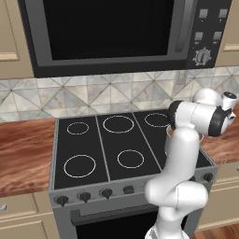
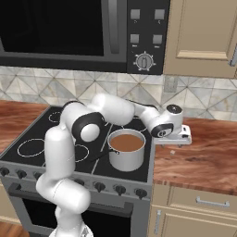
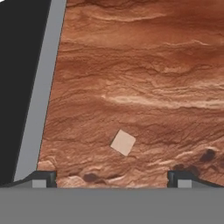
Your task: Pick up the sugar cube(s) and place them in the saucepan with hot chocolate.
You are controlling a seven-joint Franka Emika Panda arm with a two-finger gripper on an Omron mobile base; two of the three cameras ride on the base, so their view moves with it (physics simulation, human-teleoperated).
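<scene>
A single sugar cube (image 3: 123,142) is seen lying flat on the wooden surface (image 3: 144,78), a pale square turned diamond-wise, a little below centre in the hand view and between the two finger tips, nearer the right one. At about 9 o'clock from it runs the grey edge of the stove (image 3: 37,100). The saucepan (image 2: 126,149) is seen in the right base view on the stove's front right burner, filled with brown liquid, its dark handle pointing toward 9 o'clock; the cube's spot lies off its 3 o'clock side, on the surface past the stove edge. The step in hand is judged to be the approach to the pick: the hand (image 2: 181,137) is held above the surface with nothing between the fingers (image 3: 43,178) and nothing touched. The fingers are spread wide, far wider than the cube. What is called for next is a small shift to centre the cube in the gap, a straight descent, and then a closing on its flat sides.
</scene>
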